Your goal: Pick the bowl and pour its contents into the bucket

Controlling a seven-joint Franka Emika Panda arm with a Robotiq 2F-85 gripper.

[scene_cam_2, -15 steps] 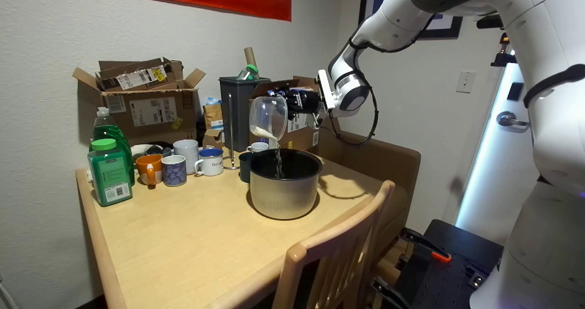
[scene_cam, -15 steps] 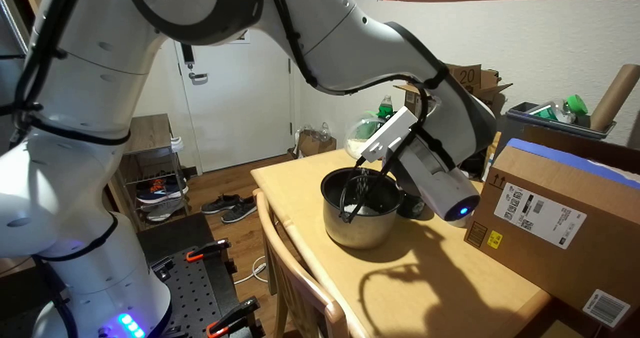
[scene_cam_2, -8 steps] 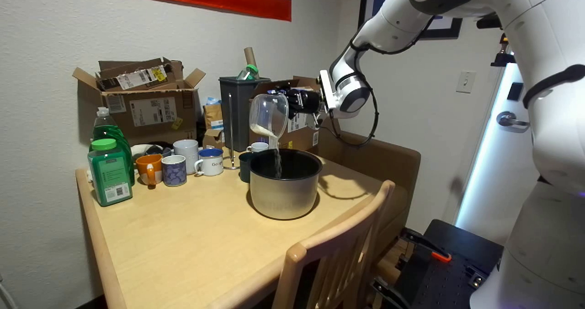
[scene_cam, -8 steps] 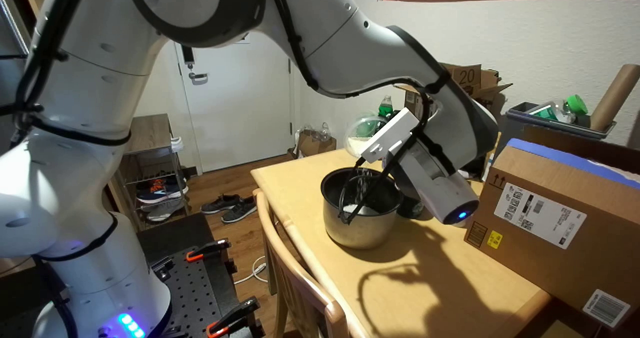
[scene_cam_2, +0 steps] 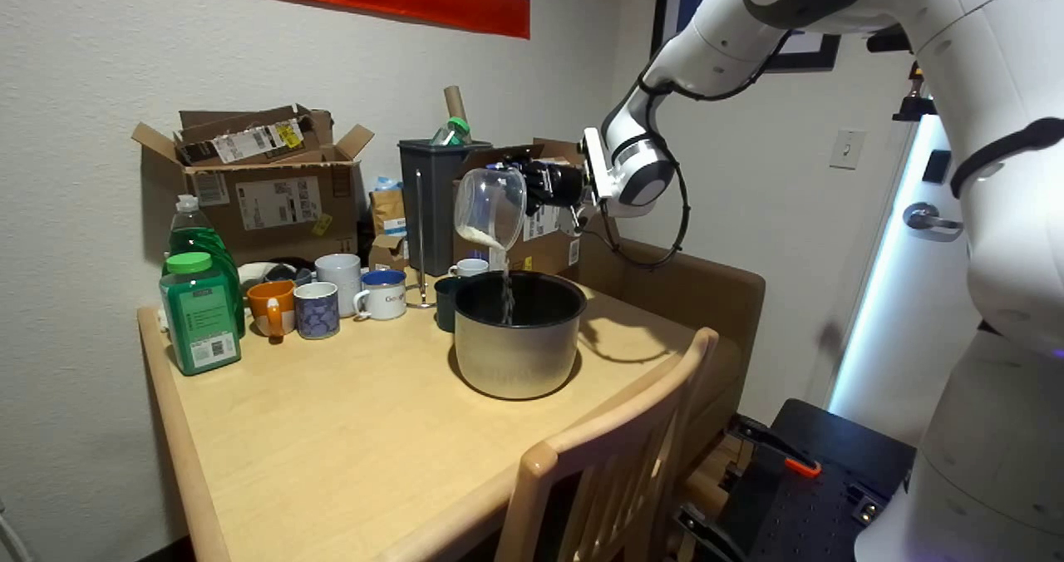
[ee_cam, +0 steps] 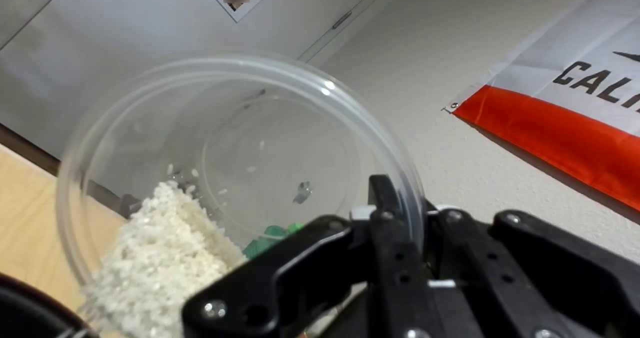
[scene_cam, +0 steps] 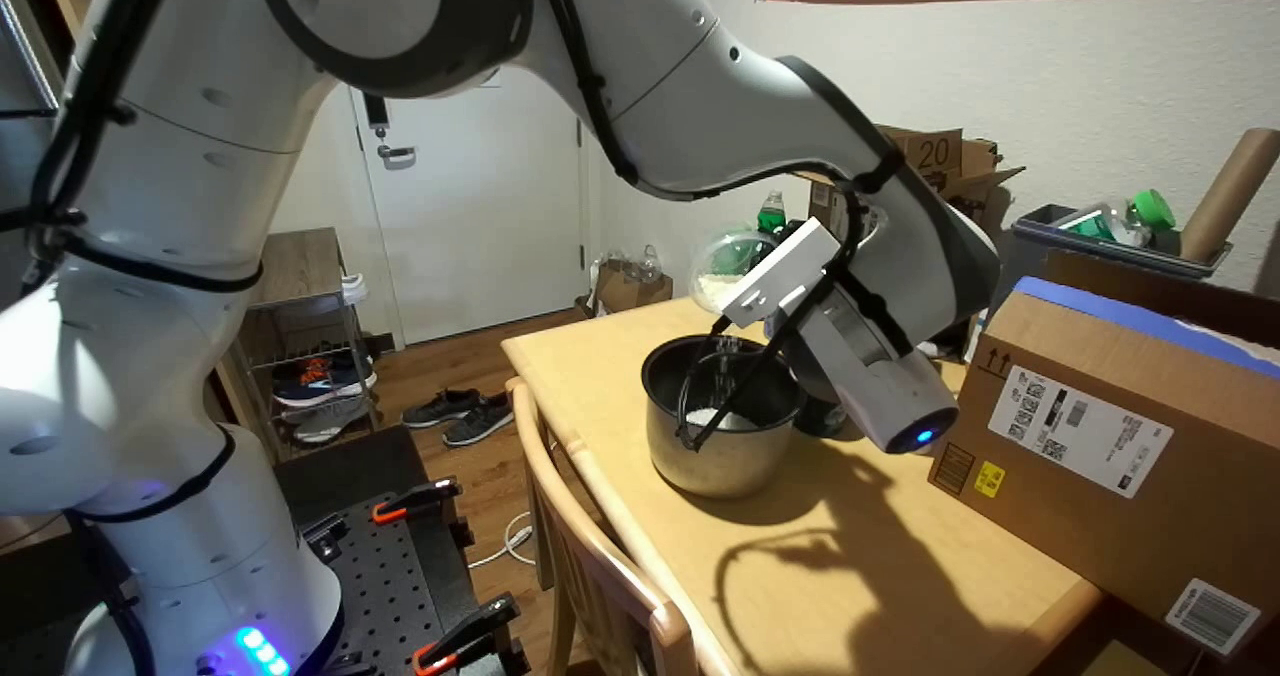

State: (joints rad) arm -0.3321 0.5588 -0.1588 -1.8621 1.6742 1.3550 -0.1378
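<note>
Bowl [scene_cam_2: 485, 200]: picked up; clear, round, thin-walled; tipped on its side above the bucket [scene_cam_2: 517, 358].
Rice [ee_cam: 162, 263]: white grains, falling; some in the bucket, a heap left to pour.
Bucket: straight-sided dull metal, dark inside; pour judged part done.
Gripper [ee_cam: 412, 210]: nearly closed, pinching the bowl's rim.

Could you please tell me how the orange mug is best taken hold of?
Probably by its handle, pinched across, coming from the near side in an exterior view: the orange mug stands upright with its handle facing the viewer, while the green-capped bottle and purple patterned mug flank it.
</note>
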